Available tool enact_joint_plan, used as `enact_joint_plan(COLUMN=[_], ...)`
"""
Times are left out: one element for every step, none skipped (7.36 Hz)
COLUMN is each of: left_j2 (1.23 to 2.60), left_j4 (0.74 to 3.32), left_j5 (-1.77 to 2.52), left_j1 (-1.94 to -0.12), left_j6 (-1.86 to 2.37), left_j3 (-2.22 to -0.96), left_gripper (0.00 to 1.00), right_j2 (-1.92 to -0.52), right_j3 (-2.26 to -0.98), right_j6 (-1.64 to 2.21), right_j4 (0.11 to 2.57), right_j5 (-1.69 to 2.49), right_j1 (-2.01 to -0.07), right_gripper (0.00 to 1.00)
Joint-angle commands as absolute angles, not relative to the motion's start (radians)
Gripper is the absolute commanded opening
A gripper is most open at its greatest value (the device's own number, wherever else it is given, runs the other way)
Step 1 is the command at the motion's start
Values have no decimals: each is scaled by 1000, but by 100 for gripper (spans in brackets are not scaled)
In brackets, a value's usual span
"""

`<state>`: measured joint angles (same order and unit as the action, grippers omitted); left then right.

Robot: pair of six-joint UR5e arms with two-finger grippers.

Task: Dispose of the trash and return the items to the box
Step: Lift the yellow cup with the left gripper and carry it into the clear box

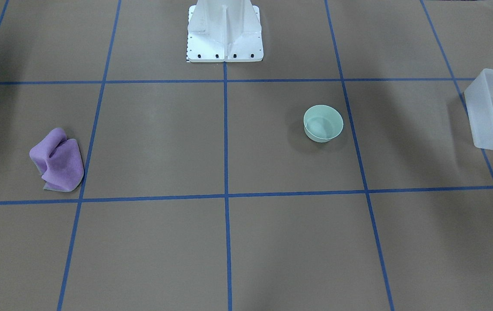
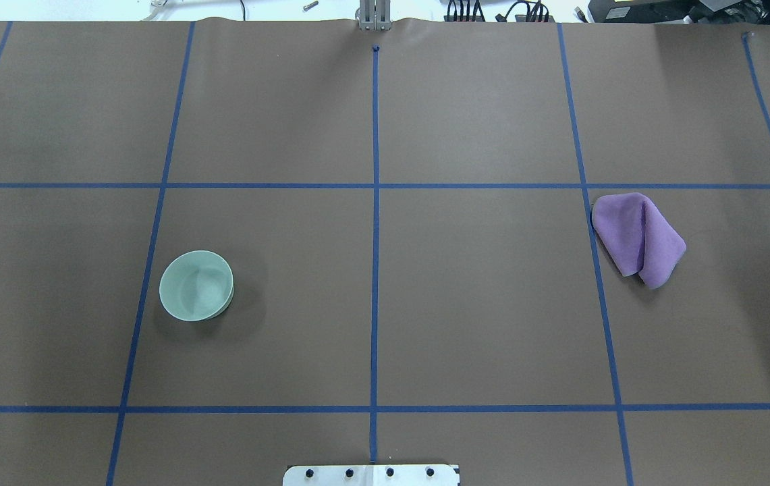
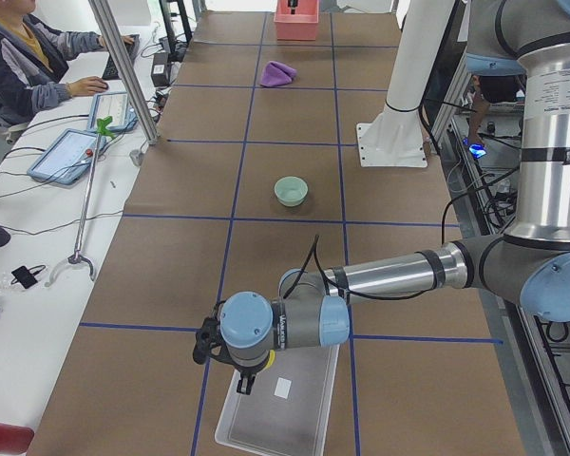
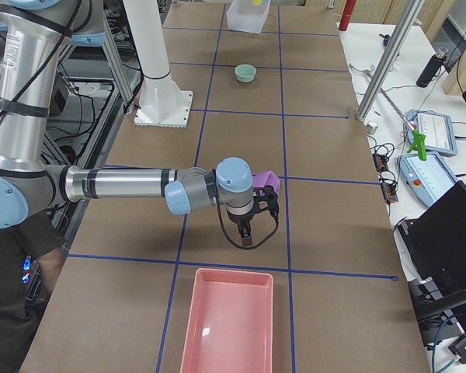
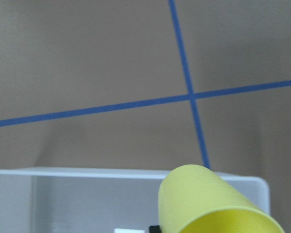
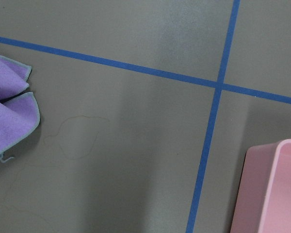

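Observation:
The mint-green bowl stands upright and empty on the brown table, and also shows in the overhead view. The frosted box sits at the table's left end. In the exterior left view my left gripper hangs over the box. In the left wrist view the yellow cup fills the bottom edge, tilted, above the box's far wall; the fingers are hidden behind it. My right gripper hangs low beside the purple cloth; I cannot tell if it is open.
The crumpled purple cloth lies on the right half of the table. A pink tray sits at the table's right end, its corner in the right wrist view. The white pedestal base stands at the robot's side. Operators sit along the far edge.

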<state>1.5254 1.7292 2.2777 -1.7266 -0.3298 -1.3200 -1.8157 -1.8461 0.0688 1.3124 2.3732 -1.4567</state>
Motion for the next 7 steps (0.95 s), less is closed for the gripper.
enact_joint_plan(left_j2=[1525, 1525, 1528, 1528, 1532, 1535, 1539], left_j4=[1755, 1764, 1782, 1784, 1784, 1784, 1784], left_j5=[2272, 2273, 2305, 2325, 2327, 2329, 2327], left_j1=[-1726, -1724, -1720, -1714, -1709, -1707, -1707], left_j6=[-327, -327, -309, -292, -279, -276, -276], left_j3=[-1247, -1221, -1192, -1187, -1181, -1180, -1177], left_gripper=[0, 0, 0, 0, 0, 0, 0], right_j2=[-1815, -1816, -1816, -1813, -1813, -1813, -1813], right_j3=[-1845, -1844, -1844, -1835, -1835, -1835, -1835], right_j6=[71, 71, 71, 71, 71, 71, 71], right_j4=[1312, 1313, 1313, 1312, 1312, 1313, 1313], right_j5=[2373, 2373, 2372, 2372, 2373, 2375, 2375], right_j1=[-1451, -1448, -1447, -1445, -1445, -1443, -1443], right_gripper=[100, 100, 100, 100, 100, 100, 100])
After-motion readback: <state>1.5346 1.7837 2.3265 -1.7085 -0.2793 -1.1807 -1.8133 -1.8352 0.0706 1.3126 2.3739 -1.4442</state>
